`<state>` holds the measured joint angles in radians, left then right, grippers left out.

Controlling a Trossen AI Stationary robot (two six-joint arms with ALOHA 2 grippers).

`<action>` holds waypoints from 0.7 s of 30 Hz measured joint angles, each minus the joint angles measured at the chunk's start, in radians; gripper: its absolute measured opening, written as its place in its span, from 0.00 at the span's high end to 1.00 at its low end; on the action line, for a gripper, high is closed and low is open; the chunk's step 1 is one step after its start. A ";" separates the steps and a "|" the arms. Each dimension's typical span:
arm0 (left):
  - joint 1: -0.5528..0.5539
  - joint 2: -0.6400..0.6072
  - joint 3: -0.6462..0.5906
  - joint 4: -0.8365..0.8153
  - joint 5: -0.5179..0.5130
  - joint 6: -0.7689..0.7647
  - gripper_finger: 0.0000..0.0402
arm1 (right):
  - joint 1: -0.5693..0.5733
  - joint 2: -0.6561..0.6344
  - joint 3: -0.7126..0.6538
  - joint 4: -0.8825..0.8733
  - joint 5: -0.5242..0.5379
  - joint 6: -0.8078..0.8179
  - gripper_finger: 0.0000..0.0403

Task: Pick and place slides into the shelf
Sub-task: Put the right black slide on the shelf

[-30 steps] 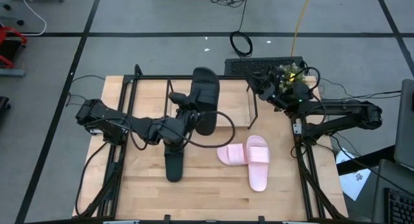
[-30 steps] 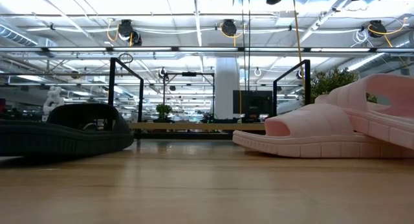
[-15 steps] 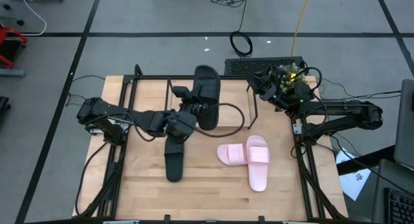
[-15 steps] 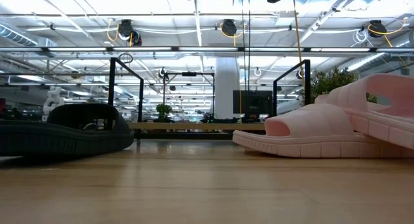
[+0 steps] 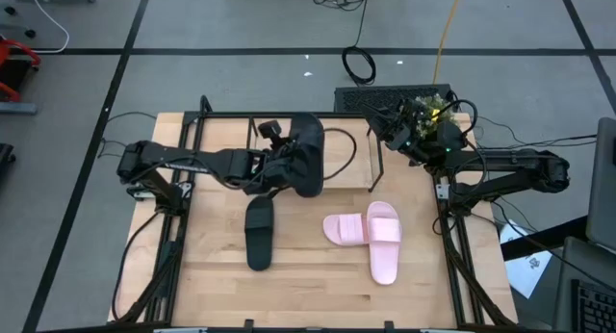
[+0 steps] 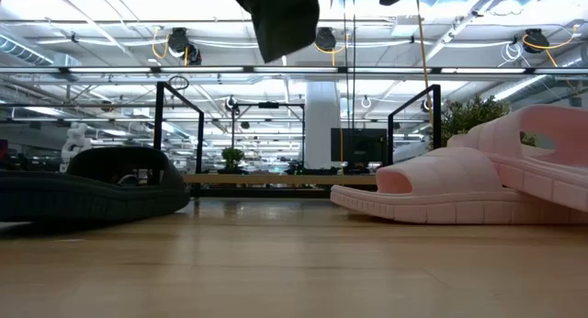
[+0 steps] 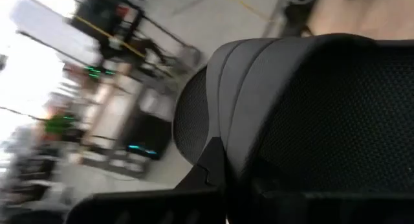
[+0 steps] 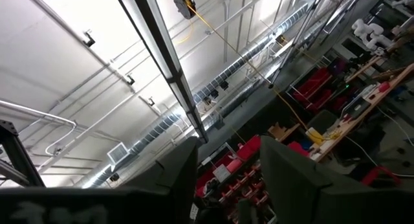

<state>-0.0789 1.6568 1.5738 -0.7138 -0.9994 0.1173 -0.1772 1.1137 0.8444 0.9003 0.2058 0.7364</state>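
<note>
left claw (image 5: 282,160): clamped on a black slide (image 5: 308,155), lifted off the bench (image 5: 318,275), over the shelf (image 5: 371,116) at the far side
second black slide (image 5: 259,233): flat on the bench, near side
pink slides (image 5: 371,232): on the bench, touching, one across the other's edge
right claw (image 5: 397,131): raised by the shelf's far right corner, fingers (image 8: 288,169) parted, holding nothing

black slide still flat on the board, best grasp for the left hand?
Grip the wide strap of the black slide on the board from straight above, one finger inside the toe opening and one outside. It lies sole-down, lengthwise toward the shelf, with clear board around it. The left hand is carrying the other black slide, so that one goes first.
</note>
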 joint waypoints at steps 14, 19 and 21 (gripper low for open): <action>0.076 0.161 0.000 0.079 0.118 0.037 1.00 | 0.000 0.000 0.000 0.007 0.007 -0.016 0.61; 0.094 0.222 0.009 0.264 0.203 0.075 1.00 | 0.000 0.000 0.000 0.023 0.009 -0.017 0.61; 0.104 0.247 0.039 0.277 0.207 0.079 1.00 | 0.000 0.000 0.000 0.029 0.008 -0.016 0.61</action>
<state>0.0253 1.9039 1.6128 -0.4373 -0.7921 0.1968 -0.1772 1.1141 0.8444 0.9293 0.2142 0.7200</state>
